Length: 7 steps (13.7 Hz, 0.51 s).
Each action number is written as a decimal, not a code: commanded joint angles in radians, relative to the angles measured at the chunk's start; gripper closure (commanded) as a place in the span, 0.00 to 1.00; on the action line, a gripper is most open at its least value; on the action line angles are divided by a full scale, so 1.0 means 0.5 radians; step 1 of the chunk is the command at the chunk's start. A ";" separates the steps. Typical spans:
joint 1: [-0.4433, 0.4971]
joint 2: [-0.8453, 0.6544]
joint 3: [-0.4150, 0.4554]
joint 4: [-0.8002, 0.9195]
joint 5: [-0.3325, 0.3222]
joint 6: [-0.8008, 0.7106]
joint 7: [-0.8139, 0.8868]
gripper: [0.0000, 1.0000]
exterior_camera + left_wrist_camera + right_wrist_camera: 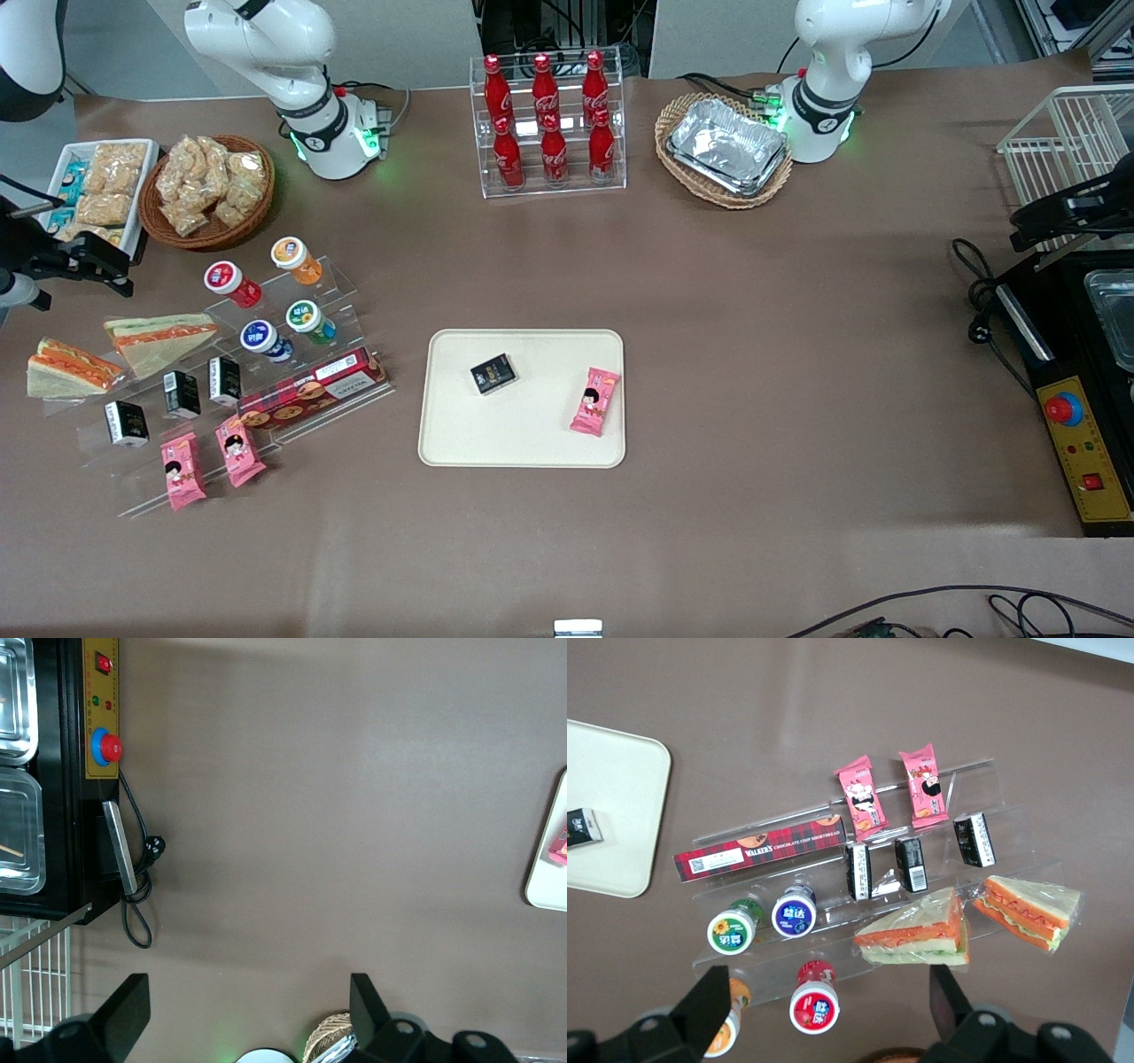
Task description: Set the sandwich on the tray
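Front view, read from the working arm's end of the table: the gripper hangs above the snack display, its fingers spread wide with nothing between them; the right wrist view looks straight down between them onto the stock. The sandwich, a clear-wrapped wedge with a thick orange-red filling along its edge, lies on the clear tiered stand at the very end of the display, just beside a flatter-looking wedge that shows a broad pale face; the two are close but seem apart. The cream tray sits close beside the stand, toward the middle of the table, and already carries a small black packet and a pink snack packet; much of its surface nearer the front camera is bare. By my judgement the task has barely begun: the sandwich is not yet gripped and nothing of it is on the tray; what remains is to come down on the right wedge, close on it, carry it across, and set it on a bare patch without nudging the two packets.
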 commanded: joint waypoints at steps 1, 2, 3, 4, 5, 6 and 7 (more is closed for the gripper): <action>-0.016 0.018 0.005 0.033 0.064 -0.007 0.004 0.00; -0.013 0.021 0.008 0.033 0.064 -0.004 0.068 0.00; -0.007 0.021 0.012 0.033 0.064 -0.004 0.169 0.00; -0.004 0.024 0.012 0.033 0.064 -0.004 0.294 0.00; 0.005 0.042 0.012 0.033 0.061 -0.004 0.405 0.00; 0.005 0.055 0.012 0.033 0.061 -0.004 0.476 0.00; -0.010 0.058 0.012 0.033 0.064 -0.004 0.571 0.00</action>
